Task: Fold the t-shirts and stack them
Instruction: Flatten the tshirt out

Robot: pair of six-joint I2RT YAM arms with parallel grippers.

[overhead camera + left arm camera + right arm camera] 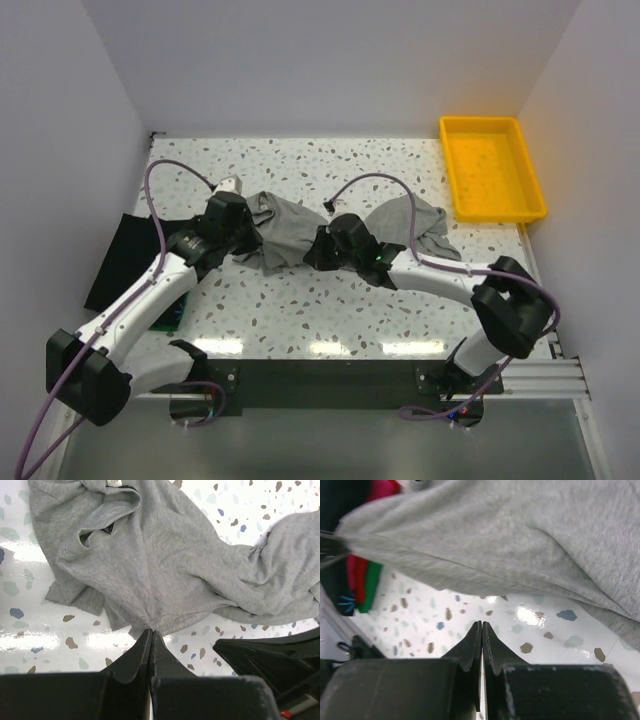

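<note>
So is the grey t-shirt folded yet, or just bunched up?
Not folded: the grey t-shirt lies crumpled in uneven wrinkles across the speckled table, collar twisted, one edge pinched by the left gripper.

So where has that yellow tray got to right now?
In the overhead view the yellow tray sits at the far right corner of the table, by the right wall, just beyond the right end of the crumpled grey t-shirt.

Plain white walls [330, 60] around a glossy, speckled terrazzo table [300, 305], patches of glare.
</note>
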